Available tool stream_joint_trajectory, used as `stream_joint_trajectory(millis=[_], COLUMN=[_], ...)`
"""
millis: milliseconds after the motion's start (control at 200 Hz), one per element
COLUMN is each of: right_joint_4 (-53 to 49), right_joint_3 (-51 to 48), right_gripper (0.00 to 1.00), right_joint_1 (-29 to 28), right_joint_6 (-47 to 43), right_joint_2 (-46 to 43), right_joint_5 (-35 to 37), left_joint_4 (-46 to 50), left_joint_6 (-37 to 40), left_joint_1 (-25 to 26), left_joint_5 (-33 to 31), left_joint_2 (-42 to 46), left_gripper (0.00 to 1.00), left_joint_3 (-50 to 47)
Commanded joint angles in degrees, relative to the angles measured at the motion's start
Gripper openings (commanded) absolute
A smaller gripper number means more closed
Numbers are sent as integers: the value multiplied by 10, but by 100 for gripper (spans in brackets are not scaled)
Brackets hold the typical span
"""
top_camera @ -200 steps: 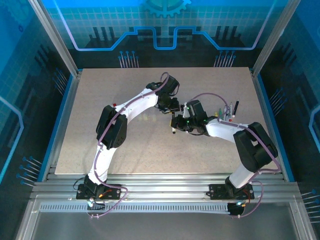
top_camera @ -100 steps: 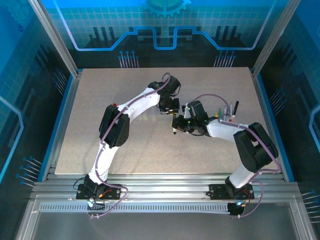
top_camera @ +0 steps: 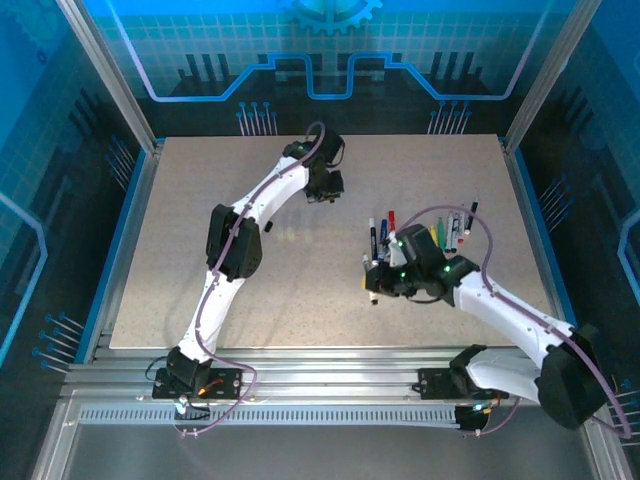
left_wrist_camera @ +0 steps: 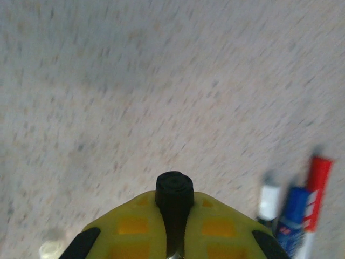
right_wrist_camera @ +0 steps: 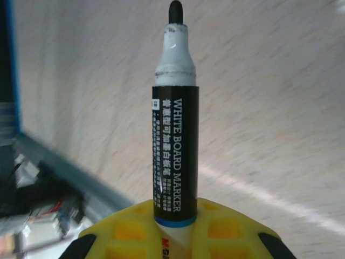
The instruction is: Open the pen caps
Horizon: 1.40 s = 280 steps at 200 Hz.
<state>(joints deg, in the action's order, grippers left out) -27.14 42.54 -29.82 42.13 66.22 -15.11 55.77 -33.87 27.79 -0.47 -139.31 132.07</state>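
Cap off: black, pinched in our left claw, pen in the right.
We see the left claw closed on the cap, above the table, left of and beyond the loose pens; from its wrist, three of them with white, blue and red ends lie just right of the cap. Our right claw, on the near side of those pens, is clamped round the bare-tipped black pen, which stands upright in its wrist view, tip away from the fingers.

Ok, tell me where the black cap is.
Left wrist view, bottom centre: the black cap is pinched in the left gripper, loose markers lying to its right.
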Motion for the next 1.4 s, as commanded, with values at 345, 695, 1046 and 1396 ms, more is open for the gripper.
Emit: stream_joint_trajectory(millis=[345,695,1046,1396], right_joint_4=[-135,-131,-146,-150], right_joint_3=[172,228,249,245], right_gripper=[0,0,0,19], right_joint_1=[144,178,174,164], right_joint_6=[-166,-190,-189,-186], right_joint_2=[186,306,368,390], right_joint_5=[225,245,286,296], left_joint_4=[8,20,20,15], left_joint_6=[53,43,42,36], left_joint_1=[40,39,38,35], left_joint_5=[-83,-98,-96,-88], left_joint_2=[73,52,35,18], left_gripper=[0,0,0,20], left_joint_3=[-144,-152,-161,-175])
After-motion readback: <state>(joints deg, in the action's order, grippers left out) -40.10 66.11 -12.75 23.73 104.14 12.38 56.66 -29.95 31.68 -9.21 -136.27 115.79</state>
